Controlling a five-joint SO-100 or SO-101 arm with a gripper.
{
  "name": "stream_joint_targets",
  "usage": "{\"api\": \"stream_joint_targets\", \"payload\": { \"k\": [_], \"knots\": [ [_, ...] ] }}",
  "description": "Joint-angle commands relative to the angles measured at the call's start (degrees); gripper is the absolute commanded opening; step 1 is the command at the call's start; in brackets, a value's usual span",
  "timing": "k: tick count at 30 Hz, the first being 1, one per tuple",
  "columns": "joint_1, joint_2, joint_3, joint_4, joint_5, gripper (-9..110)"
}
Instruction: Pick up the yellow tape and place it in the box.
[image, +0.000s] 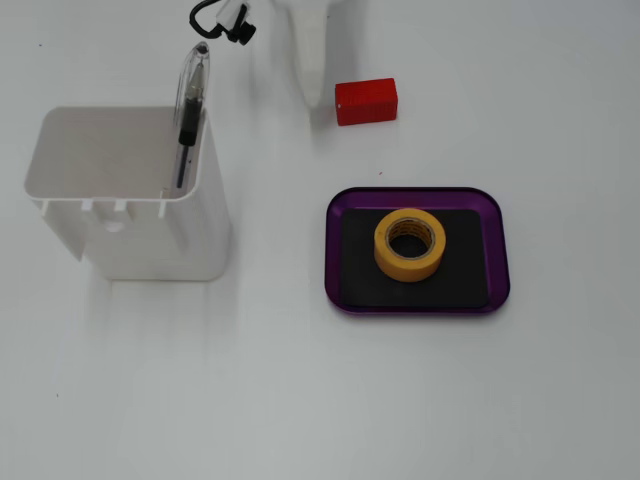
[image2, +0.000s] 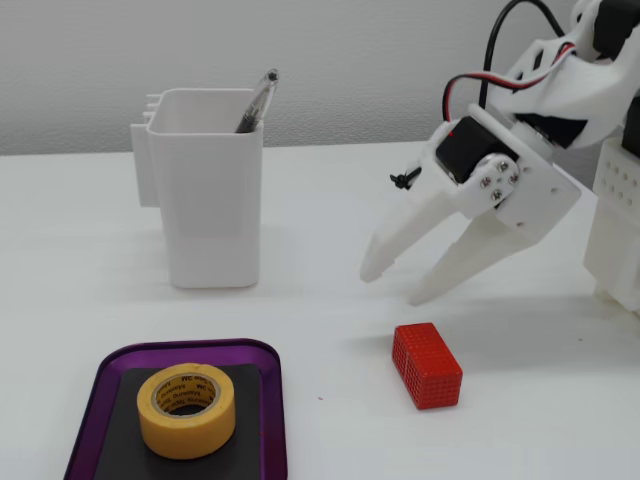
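The table (image: 300, 400) is plain white and matte, and in a fixed view a pale grey wall (image2: 330, 60) rises straight behind it. Light is even, with soft shadows under each thing.

The white arm (image2: 560, 80) comes in from the right of that view, bent down at the wrist, with red and black wires looping over its top. Its gripper (image2: 395, 285) hangs above the table, tips pointing down and to the left, touching nothing. The two fingers (image2: 405, 235) stand apart with an empty gap between them. In the other fixed view only a white finger (image: 312, 60) shows at the top edge.

The block (image2: 428, 365), red, lies on the table just below and slightly right of the fingertips, clear of them. The tape (image2: 186, 408) lies well apart from the gripper, low and to its left, flat with its hole upward, on the black floor of the box (image2: 270, 400). From above, the tape (image: 410, 244) sits near the middle of the box (image: 498, 250).

The container (image2: 205, 190), tall and white, stands to the gripper's left, farther back than the box, with a pen (image2: 258, 100) leaning inside.
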Motion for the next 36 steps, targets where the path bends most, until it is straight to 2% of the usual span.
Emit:
{"api": "stream_joint_targets", "payload": {
  "k": [1, 5, 13, 16, 19, 36],
  "knots": [
    [0.4, 6.8, 4.2, -0.4, 4.4, 14],
    [-0.3, 14.7, 8.8, 4.6, 10.1, 14],
    [-0.3, 25.0, 8.9, 15.4, 10.9, 14],
    [-0.3, 24.2, 8.8, 16.7, 10.9, 10],
    [-0.3, 24.0, 8.8, 17.5, 10.9, -2],
    [-0.3, 24.0, 8.9, 17.4, 10.5, 0]
  ]
}}
